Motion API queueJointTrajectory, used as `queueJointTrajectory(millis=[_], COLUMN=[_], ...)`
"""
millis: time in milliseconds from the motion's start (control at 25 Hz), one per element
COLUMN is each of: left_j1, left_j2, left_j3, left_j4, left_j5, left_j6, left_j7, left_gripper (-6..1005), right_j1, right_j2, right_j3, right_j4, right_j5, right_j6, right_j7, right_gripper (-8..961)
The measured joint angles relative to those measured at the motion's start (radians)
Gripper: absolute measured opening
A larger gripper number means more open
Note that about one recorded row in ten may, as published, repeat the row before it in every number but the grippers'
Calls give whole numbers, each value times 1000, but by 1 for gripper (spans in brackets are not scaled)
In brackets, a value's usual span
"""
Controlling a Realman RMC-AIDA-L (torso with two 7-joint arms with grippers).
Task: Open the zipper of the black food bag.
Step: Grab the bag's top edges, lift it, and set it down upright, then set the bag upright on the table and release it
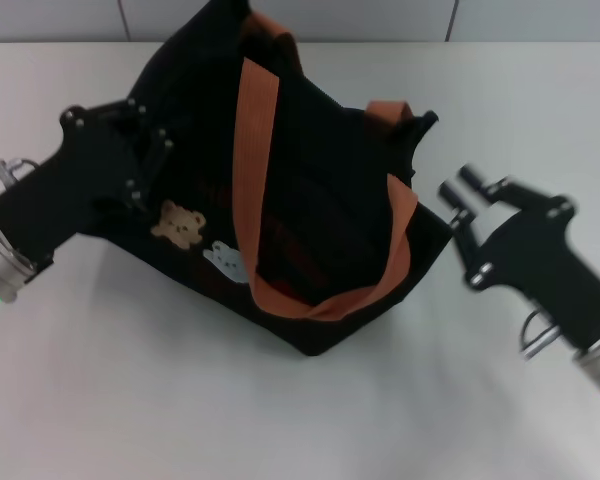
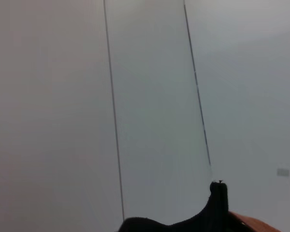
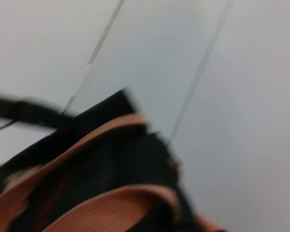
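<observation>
The black food bag (image 1: 330,200) stands in the middle of the white table, with two orange-brown straps (image 1: 255,150) draped over its top and a two-bear patch (image 1: 195,240) low on its front. Its top gapes a little, showing a reddish inside (image 1: 272,232). I cannot make out the zipper or its pull tab against the black fabric. My left gripper (image 1: 145,150) holds the bag's left upper edge. My right gripper (image 1: 460,186) hovers nearly closed just off the bag's right corner, touching nothing. The wrist views show only a bag corner (image 2: 217,205) and the straps (image 3: 101,131).
The white tabletop (image 1: 280,420) runs all around the bag. A pale panelled wall (image 1: 280,15) rises behind its far edge, close to the bag's back.
</observation>
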Motion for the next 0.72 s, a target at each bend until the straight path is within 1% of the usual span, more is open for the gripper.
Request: queueJointTrajectory(millis=[160,240,280,360,480,560,600,640,680,720], left_j1=[4,-6,-6,-24,-34,-14,5,42,42,61], left_j2=[-3,-6,-6,-8,-9,-10,-9,-9,-9,-8], left_j3=[-26,-57,-57,-71,-97,-131,-162,-232,-232,-264], left_j4=[-80,-153,-153,-209,-255,-272,-279,-286,-286,-287], left_j5=[0,0,0,0,0,0,0,-1,-1,-1], left_j6=[-35,-61,-61,-96,-116,-73,-29,40,40,65], left_j7=[58,66,66,66,81,115,135,146,146,141], left_gripper=[101,105,109,118,130,139,143,182,221,260], right_j1=[2,6,12,15,23,24,24,24,24,24], right_j2=[-1,-1,-2,-2,-5,-5,-5,-5,-5,-6], right_j3=[80,123,150,161,176,183,185,188,189,189], right_j4=[-48,-66,-81,-85,-91,-100,-106,-112,-115,-119], right_j5=[0,0,0,0,0,0,0,-1,-1,-1], right_j6=[-34,-30,-21,-17,-12,-11,-11,-11,-11,-11], right_j7=[218,313,376,402,453,483,498,514,532,549], right_gripper=[167,205,224,262,403,497,530,563,596,629])
